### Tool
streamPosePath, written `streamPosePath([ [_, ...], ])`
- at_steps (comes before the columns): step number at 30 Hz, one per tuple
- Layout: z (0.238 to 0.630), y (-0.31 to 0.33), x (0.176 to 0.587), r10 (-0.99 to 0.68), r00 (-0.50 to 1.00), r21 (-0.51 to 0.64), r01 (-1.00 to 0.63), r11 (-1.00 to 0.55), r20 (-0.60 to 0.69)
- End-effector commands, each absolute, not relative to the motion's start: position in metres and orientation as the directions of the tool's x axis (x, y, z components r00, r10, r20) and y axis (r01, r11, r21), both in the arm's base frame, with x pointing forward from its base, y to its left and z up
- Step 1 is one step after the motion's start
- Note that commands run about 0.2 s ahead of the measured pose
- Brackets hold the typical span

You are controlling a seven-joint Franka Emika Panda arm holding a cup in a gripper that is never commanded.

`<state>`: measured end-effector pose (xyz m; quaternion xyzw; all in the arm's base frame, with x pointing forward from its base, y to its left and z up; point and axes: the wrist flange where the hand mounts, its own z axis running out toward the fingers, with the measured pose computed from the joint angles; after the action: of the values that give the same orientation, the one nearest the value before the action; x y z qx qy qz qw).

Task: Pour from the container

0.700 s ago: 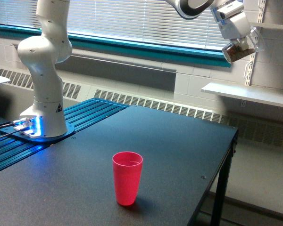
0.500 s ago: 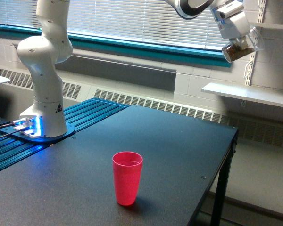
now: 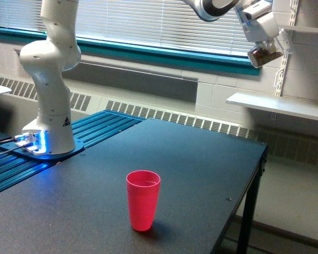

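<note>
End effector (image 3: 266, 46) is closed around the clear cup (image 3: 265, 54), high and far from the pink cup (image 3: 143, 199); tilted here, brown contents would be spilled.

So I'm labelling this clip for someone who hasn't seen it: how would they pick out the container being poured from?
Look at the top of the exterior view's right, in front of the window blinds, where the white arm ends in its gripper. The clear cup is held there, tilted, with brown contents. Unlike the opaque pink cup standing on the black table, it is see-through and high in the air.
</note>
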<state>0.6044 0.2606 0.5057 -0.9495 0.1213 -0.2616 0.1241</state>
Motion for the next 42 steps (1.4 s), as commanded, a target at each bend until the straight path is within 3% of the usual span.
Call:
streamPosePath([
  [1, 0.506, 0.221, 0.618, -0.406, 0.793, -0.315, -0.283, -0.906, 0.455],
  [23, 0.475, 0.109, 0.622, -0.673, 0.638, -0.325, -0.59, -0.739, 0.374],
  [42, 0.436, 0.045, 0.573, -0.806, 0.503, -0.262, -0.77, -0.582, 0.314],
])
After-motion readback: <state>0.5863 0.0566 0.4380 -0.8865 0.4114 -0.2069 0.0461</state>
